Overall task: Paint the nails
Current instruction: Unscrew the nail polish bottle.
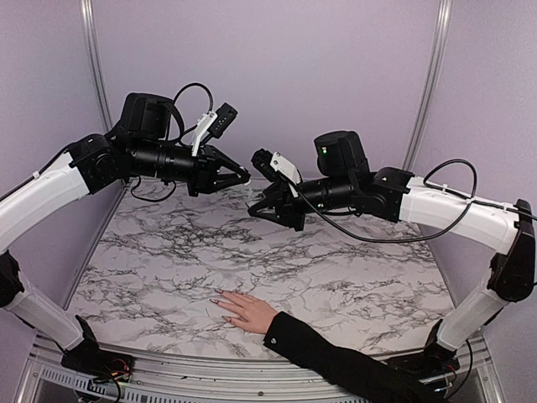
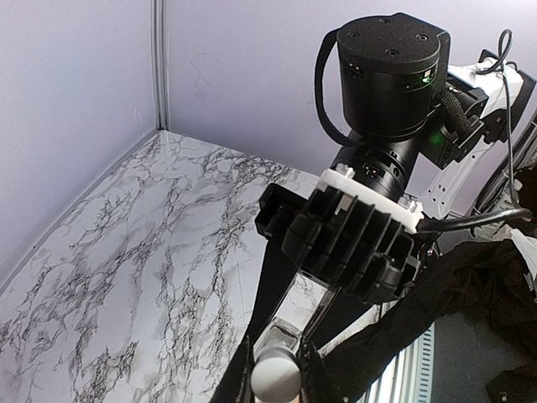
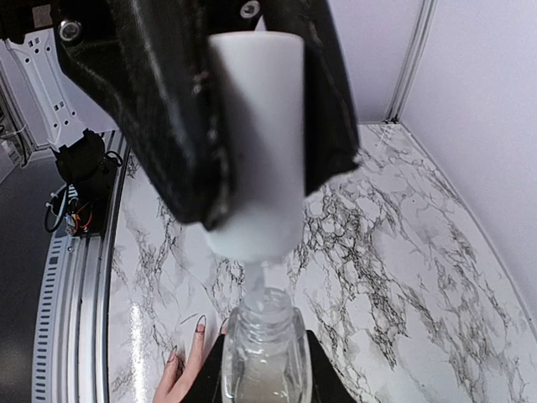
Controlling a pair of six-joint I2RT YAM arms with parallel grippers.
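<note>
Left hand clamps white cap (image 3: 256, 109); right hand apparently holds bottle (image 3: 262, 369).

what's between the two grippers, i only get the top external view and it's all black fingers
Observer: The right gripper is shut on a clear bottle.
Operator: and the left one
Observer: The left gripper is shut on a white cap, right above that bottle.
Operator: nails done yet
Observer: Right wrist view shows two nails of the hand; they are dark red.
</note>
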